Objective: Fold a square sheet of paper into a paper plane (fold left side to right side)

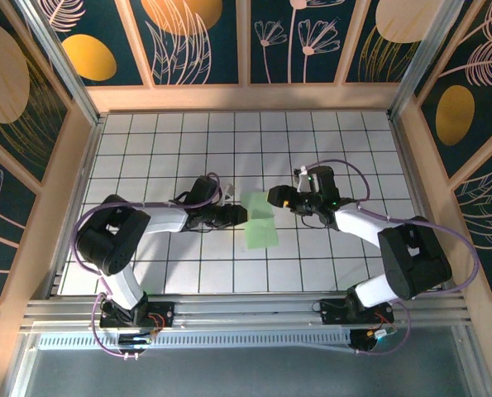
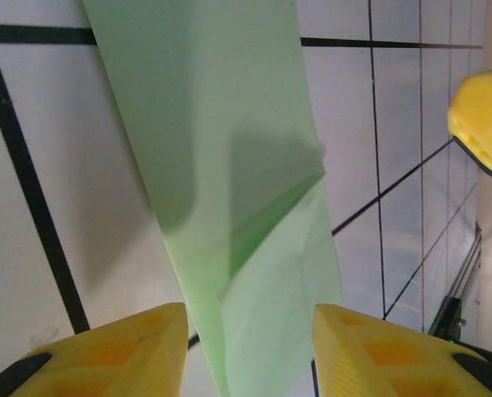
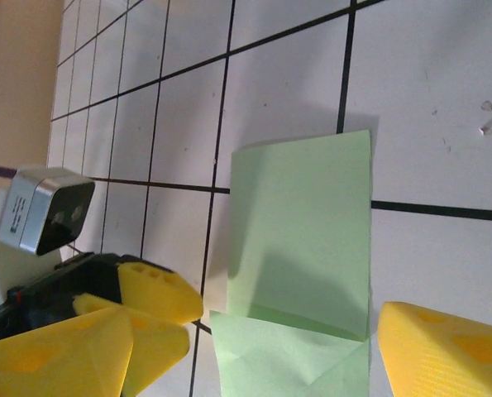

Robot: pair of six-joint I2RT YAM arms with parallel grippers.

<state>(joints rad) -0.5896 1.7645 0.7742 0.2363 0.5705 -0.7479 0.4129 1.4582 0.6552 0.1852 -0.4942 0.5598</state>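
Left end effector [image 1: 239, 217] and right end effector [image 1: 272, 198], both released, flank the creased square sheet of paper [image 1: 262, 227]

The creased square sheet of paper [image 2: 217, 149] is seen on the tiled tabletop [image 2: 47, 165], its near end framed between the parted left jaws.

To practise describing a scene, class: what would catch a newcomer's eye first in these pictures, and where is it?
The creased pale green sheet of paper stands out mid-table on the white black-gridded table, with the left end effector and right end effector meeting at it, yellow fingers open. Around the table rise dark blue wall panels with gold discs and leaf outlines.
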